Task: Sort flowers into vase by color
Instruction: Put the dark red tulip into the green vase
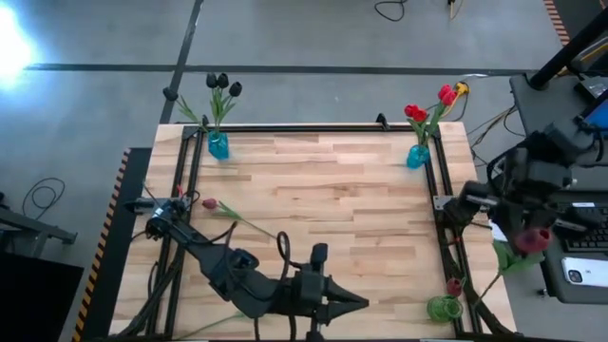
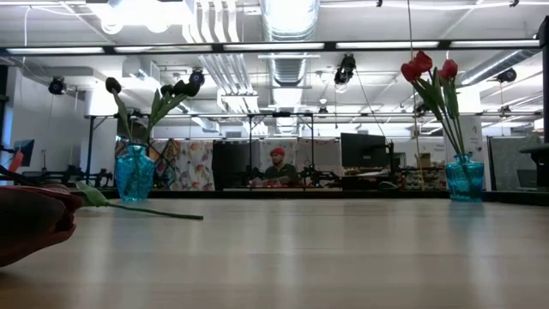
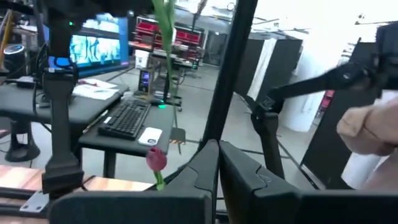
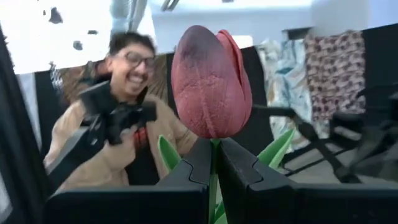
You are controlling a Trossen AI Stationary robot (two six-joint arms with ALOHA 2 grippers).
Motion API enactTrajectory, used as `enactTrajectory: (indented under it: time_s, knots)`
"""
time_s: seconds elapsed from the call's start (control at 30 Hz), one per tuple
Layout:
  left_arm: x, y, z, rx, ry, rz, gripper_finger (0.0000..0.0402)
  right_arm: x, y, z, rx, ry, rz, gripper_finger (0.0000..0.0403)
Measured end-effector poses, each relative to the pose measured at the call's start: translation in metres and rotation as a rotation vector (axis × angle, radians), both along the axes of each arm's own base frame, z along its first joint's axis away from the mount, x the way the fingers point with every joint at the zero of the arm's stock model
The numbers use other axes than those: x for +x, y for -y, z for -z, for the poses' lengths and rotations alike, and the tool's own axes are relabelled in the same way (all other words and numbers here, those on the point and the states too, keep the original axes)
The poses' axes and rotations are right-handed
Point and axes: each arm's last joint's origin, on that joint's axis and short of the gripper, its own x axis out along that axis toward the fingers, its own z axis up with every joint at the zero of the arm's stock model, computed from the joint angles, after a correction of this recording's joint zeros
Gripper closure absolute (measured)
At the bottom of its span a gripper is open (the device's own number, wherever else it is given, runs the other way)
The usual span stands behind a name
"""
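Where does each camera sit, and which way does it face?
High view: overhead, straight down on the table; left arm and right arm show.
Low view: tabletop height, level across into the room; no arm shows.
Left wrist view: facing a desk past the left gripper, shut.
Right wrist view: facing a person; right gripper shut on a maroon tulip.
Shared: high and low both show the black-tulip vase and red-tulip vase.

I see one vase (image 1: 218,144) at the far left corner of the worktop (image 1: 323,199) and another vase (image 1: 417,156) at the far right corner, each with flowers in it. Two tulips lie on the worktop's left side.
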Motion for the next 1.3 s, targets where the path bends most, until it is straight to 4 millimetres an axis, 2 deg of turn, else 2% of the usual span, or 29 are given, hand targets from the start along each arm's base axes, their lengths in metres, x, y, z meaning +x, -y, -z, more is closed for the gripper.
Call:
enactTrajectory:
  time_s: [0.17, 0.43, 0.6, 0.7, 0.8, 1.3]
  knots:
    - [0.002, 0.0, 0.005, 0.002, -0.015, -0.036, 0.0401, 0.0, -0.018, 0.029, -0.082, 0.036, -0.075, 0.0393]
    - [0.008, 0.002, 0.025, -0.068, -0.069, -0.062, 0.0401, -0.007, -0.03, 0.076, -0.107, 0.062, -0.159, 0.0393]
    - [0.011, -0.003, 0.025, -0.087, -0.069, -0.094, 0.0401, -0.034, -0.017, 0.079, -0.062, 0.148, -0.219, 0.0394]
    - [0.012, -0.006, 0.023, -0.089, -0.064, -0.101, 0.0401, -0.057, 0.001, 0.079, -0.027, 0.231, -0.224, 0.0394]
    - [0.014, -0.009, 0.023, -0.088, -0.065, -0.108, 0.0401, -0.067, 0.01, 0.088, -0.026, 0.276, -0.227, 0.0394]
    - [0.02, -0.019, 0.027, -0.094, -0.096, -0.134, 0.0401, -0.046, -0.013, 0.131, -0.087, 0.214, -0.245, 0.0394]
